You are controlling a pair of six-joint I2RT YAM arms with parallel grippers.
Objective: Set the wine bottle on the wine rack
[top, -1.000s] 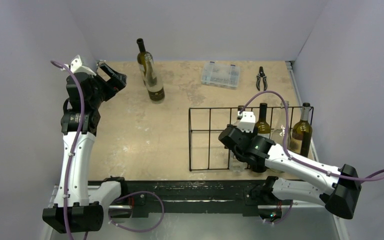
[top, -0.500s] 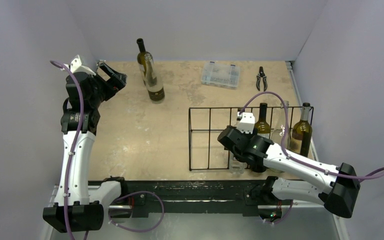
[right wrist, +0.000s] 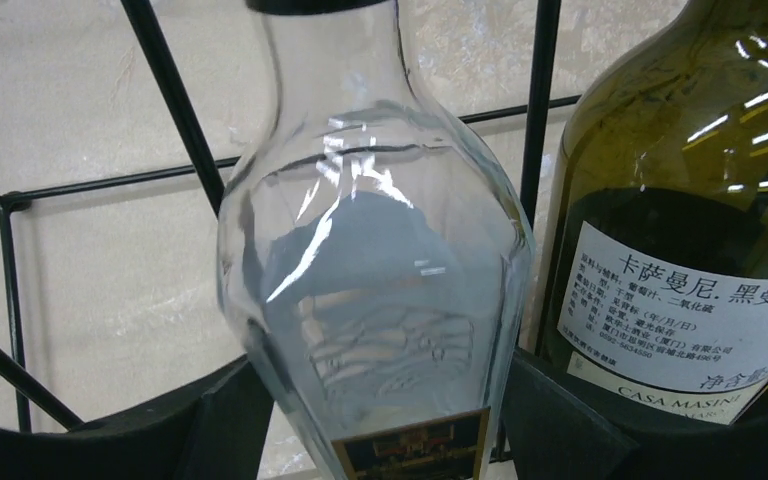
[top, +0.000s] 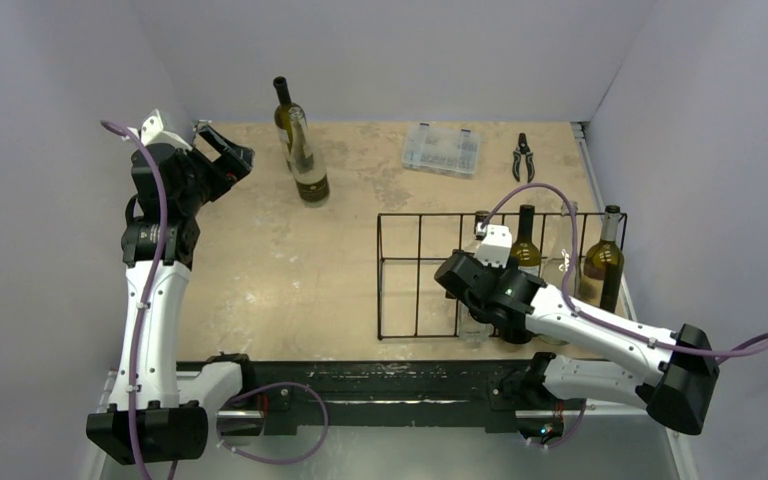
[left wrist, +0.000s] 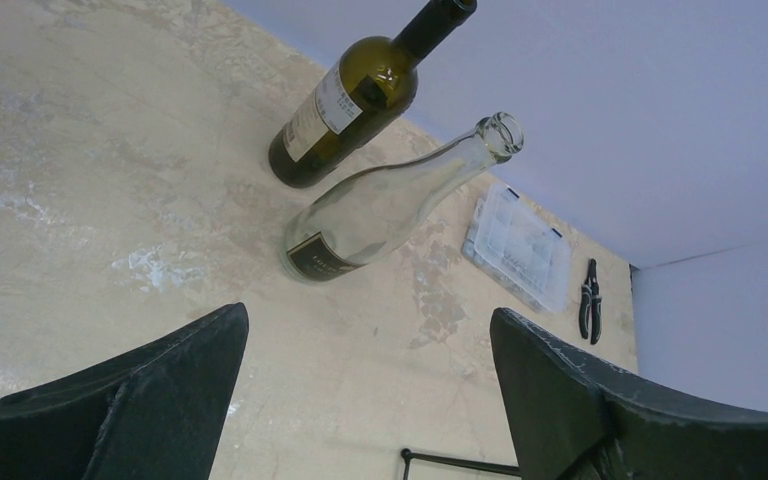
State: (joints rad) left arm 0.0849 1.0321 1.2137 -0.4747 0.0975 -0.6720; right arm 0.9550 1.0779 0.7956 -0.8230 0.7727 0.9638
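My right arm (top: 600, 335) runs low from its base at the near right corner, slanting left and away across the counter (top: 290, 270) to the near side of the wine rack (top: 419, 280). The wrist is bent so that it looks slantwise down into the wire frame. The clear wine bottle (right wrist: 380, 250) stands upright inside the rack, in a slot near the middle. A rack bar is on each side of it, and a dark bottle (right wrist: 680, 200) with a white label stands just beside it on the right. My right fingers (right wrist: 215, 425) sit low on either side of the clear wine bottle's body, close against the glass. I cannot tell whether they are pressing on it or only just beside it.

My left arm (top: 155, 300) stands tall along the left edge of the counter. Its forearm rises almost straight up and away from the base, and the wrist is turned to the right at the far left corner. My left fingers (left wrist: 150, 400) are held wide apart with nothing between them, above bare counter. They face two bottles standing together at the far side: a dark green bottle (left wrist: 360, 100) and an empty clear bottle (left wrist: 390, 205) just in front of it, both well apart from the fingers. Beyond these lie a clear plastic box (top: 442, 149) and a pair of pliers (top: 523, 157).
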